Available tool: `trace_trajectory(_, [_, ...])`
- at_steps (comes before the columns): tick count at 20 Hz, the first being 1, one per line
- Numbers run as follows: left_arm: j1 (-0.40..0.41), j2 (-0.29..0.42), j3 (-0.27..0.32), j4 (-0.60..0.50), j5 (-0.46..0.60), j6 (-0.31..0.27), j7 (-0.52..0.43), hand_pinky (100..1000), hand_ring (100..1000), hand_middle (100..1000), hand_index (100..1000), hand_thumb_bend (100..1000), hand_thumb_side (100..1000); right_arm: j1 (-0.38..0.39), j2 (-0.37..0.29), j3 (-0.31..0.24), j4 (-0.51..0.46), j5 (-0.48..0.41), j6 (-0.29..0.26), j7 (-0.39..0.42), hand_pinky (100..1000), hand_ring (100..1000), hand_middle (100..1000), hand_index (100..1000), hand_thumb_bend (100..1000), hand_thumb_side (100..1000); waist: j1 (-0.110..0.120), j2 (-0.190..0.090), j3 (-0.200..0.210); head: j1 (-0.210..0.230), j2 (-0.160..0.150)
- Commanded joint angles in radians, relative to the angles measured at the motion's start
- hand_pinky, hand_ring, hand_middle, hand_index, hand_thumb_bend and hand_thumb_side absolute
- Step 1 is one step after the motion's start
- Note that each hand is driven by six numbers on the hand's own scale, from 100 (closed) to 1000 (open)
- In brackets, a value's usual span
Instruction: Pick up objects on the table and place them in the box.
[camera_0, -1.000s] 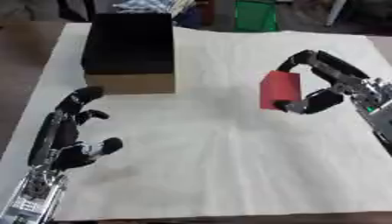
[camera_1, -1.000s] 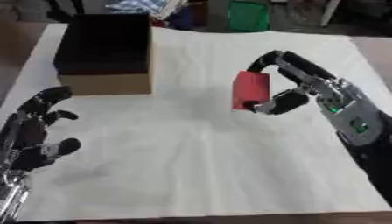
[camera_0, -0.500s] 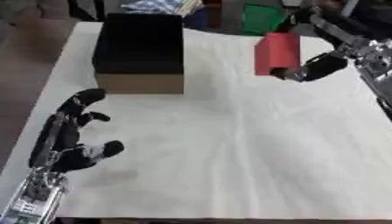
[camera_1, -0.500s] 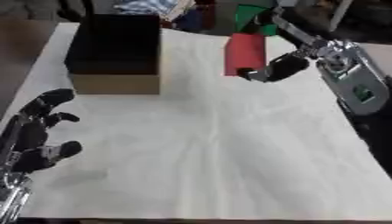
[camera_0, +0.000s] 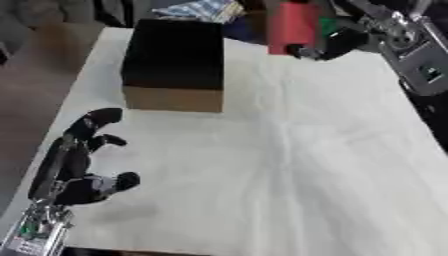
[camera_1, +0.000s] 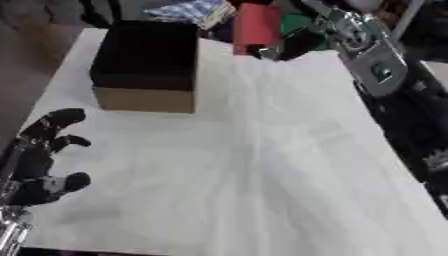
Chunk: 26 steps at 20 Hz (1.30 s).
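A red block (camera_0: 292, 27) hangs upright in the air over the table's far edge, to the right of the box. My right hand (camera_0: 343, 39) is shut on it, thumb and fingers curled round its right side. The box (camera_0: 174, 63) stands at the far left of the table; it is cardboard on the outside and dark inside, open at the top. My left hand (camera_0: 80, 160) rests open near the lower left corner with its fingers pointing to the right, holding nothing.
A white cloth (camera_0: 289, 165) covers the table. Beyond the far edge lie a patterned cloth (camera_0: 201, 9) and something green (camera_1: 296, 22). My right forearm (camera_1: 372, 60) crosses the upper right.
My right hand has carried the red block up and further toward the far edge, closer to the box. The camera has tilted and the whole picture has shifted. The left hand has stayed put.
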Motion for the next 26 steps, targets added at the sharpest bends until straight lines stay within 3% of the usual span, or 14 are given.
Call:
trace_trajectory(1, [-0.024, -0.002, -0.015, -0.014, 0.010, -0.001, -0.019, 613, 869, 775, 738, 1000, 379, -0.048, 0.018, -0.039, 0.066, 0.046, 0.005, -0.024, 926, 731, 498, 617, 216, 100, 0.003, -0.010, 0.015, -0.033, -0.018])
trace_trajectory(6, [-0.046, -0.008, -0.034, -0.017, 0.019, 0.001, -0.041, 613, 869, 774, 737, 1000, 378, -0.088, 0.068, -0.080, 0.177, 0.110, 0.008, -0.077, 925, 739, 504, 626, 192, 100, -0.004, 0.000, 0.060, -0.080, -0.032])
trace_trajectory(15, [-0.061, -0.014, -0.048, -0.018, 0.027, 0.002, -0.062, 613, 870, 774, 735, 1000, 381, -0.128, 0.149, -0.130, 0.289, 0.197, 0.025, -0.210, 922, 748, 533, 670, 214, 100, -0.010, 0.011, 0.101, -0.110, -0.043])
trace_trajectory(26, [-0.073, -0.021, -0.056, -0.021, 0.035, 0.004, -0.068, 613, 870, 774, 741, 1000, 384, -0.127, 0.231, -0.108, 0.344, 0.267, 0.018, -0.331, 922, 771, 578, 724, 185, 100, -0.004, 0.019, 0.132, -0.120, -0.049])
